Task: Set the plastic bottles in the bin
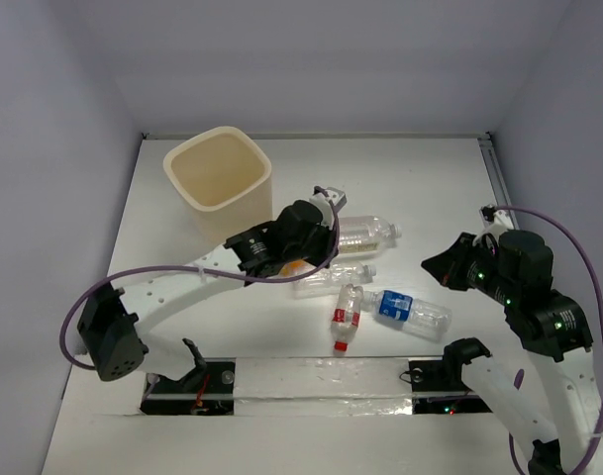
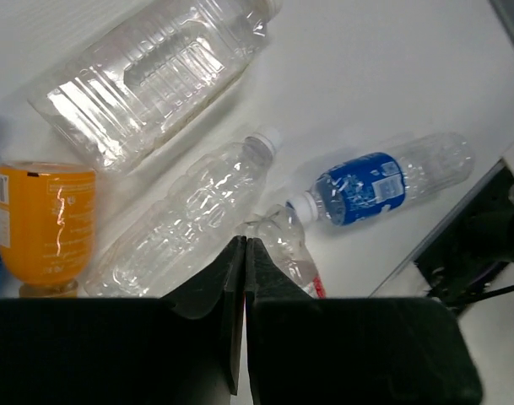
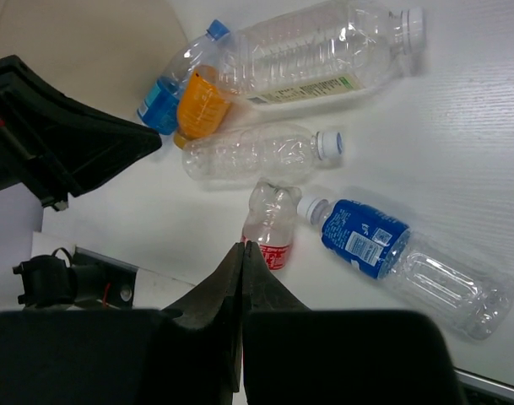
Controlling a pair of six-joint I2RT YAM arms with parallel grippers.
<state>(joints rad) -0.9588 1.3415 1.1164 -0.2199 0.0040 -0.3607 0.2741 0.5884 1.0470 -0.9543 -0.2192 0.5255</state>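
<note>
Both pairs of jaws are clenched on nothing. The left gripper hovers over the bottles, its tips pointing between the unlabelled bottle and the red-label bottle. The large bottle and orange bottle lie beyond. The right gripper hangs nearest the blue-label bottle, with the red-label bottle beyond. All lie clustered mid-table — the bin stands upright at the back left, apart from them. The table is white, its walls pale grey.
</note>
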